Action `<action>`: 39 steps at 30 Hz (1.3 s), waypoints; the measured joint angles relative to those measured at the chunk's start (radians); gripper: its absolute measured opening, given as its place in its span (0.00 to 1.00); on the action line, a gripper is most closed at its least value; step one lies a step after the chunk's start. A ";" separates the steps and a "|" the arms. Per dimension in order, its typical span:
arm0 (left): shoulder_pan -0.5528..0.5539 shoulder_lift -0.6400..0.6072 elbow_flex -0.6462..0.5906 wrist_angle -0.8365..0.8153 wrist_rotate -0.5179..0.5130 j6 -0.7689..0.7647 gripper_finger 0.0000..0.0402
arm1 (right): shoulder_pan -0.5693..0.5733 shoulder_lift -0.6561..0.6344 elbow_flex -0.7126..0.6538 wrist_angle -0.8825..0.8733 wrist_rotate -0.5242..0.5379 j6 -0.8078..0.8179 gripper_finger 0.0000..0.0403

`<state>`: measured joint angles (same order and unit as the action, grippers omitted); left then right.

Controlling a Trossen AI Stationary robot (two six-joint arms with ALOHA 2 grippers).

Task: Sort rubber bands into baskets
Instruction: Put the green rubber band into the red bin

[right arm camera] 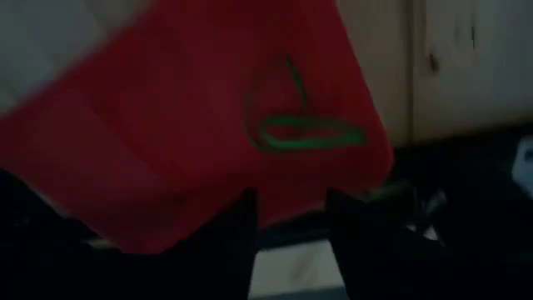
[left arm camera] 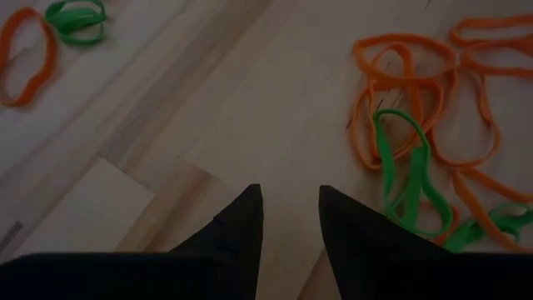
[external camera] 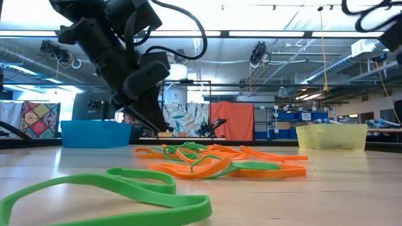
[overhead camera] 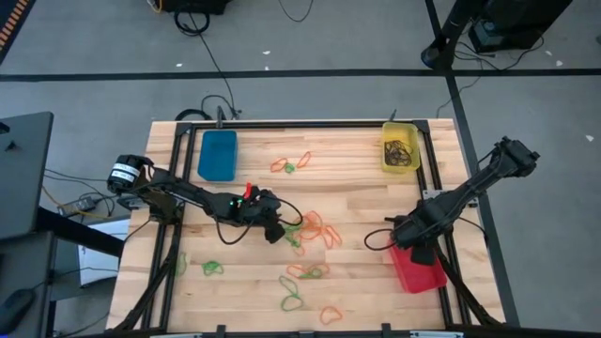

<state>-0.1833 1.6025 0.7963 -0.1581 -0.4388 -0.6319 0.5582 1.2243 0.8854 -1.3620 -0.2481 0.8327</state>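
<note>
Over the red basket (overhead camera: 418, 268) at the table's right edge hangs the right gripper (right arm camera: 291, 212), its two dark fingers parted with nothing between them. One green rubber band (right arm camera: 304, 129) lies on the red floor of that basket, just ahead of the fingertips.

Near the middle of the wooden table (overhead camera: 366, 202), the left gripper (left arm camera: 290, 208) sits low over bare boards, its fingers a little apart and empty. Just beside it lies a tangle of orange rubber bands (left arm camera: 416, 92) with a green one (left arm camera: 404, 162) draped across them; from table height this same heap (external camera: 220, 162) sits behind a big green loop (external camera: 113, 188) close to the camera. Off to the gripper's other side, well apart from the heap, an orange band (left arm camera: 25, 54) and a green band (left arm camera: 77, 18) lie next to each other.

More loose bands are scattered on the boards: a small orange and green cluster (overhead camera: 291, 164) between the two far baskets, a green one (overhead camera: 212, 268) toward the near left, and several more (overhead camera: 302, 277) along the near side.

The blue basket (overhead camera: 218, 155) stands at the far left of the table. The yellow basket (overhead camera: 401, 148) stands at the far right, with a clump of dark bands (overhead camera: 402, 150) inside it. Black cables (overhead camera: 202, 47) trail over the grey floor beyond the table.
</note>
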 joint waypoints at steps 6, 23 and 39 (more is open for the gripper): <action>0.000 0.000 0.000 0.010 -0.003 0.000 0.31 | -0.052 0.000 0.055 0.099 0.166 -0.168 0.51; -0.002 0.000 0.000 0.053 0.019 0.080 0.31 | -0.601 0.316 0.141 0.783 0.374 -0.842 0.55; -0.094 -0.092 0.000 -0.212 -0.118 0.073 0.31 | -0.992 0.938 0.772 0.723 0.074 -1.189 0.55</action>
<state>-0.2775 1.5107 0.7963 -0.3702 -0.5564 -0.5587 -0.4334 2.1621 1.6569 -0.6395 -0.1743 -0.3568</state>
